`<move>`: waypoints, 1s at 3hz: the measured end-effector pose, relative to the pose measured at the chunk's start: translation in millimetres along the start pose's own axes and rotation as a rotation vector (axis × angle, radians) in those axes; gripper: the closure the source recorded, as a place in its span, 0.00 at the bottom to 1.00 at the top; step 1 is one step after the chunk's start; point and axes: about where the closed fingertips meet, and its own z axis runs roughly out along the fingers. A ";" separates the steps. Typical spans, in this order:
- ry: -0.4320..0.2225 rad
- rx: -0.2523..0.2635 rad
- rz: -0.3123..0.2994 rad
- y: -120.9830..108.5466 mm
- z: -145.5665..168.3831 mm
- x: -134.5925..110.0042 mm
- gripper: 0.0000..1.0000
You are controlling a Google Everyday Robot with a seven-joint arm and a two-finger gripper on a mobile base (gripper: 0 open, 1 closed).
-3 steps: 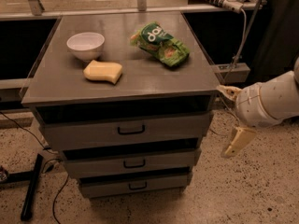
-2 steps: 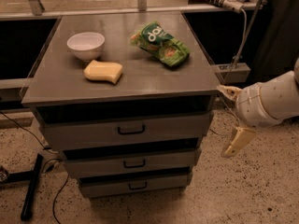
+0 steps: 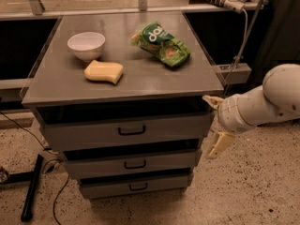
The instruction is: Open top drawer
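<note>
End effector (image 3: 216,123) sits just beside the right end of the top drawer (image 3: 93,135), fingers spread wide, holding nothing. The drawer's black handle (image 3: 131,131) is untouched. The worktop (image 3: 140,78) above carries a white bowl (image 3: 86,45), a yellow sponge (image 3: 103,71) and a green bag (image 3: 161,44).
</note>
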 end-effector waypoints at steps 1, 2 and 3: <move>-0.019 -0.008 0.000 -4.0 29.4 9.1 0.00; -0.040 -0.015 -0.039 -8.1 53.6 1.7 0.00; -0.066 -0.018 -0.097 -16.5 75.9 -13.7 0.00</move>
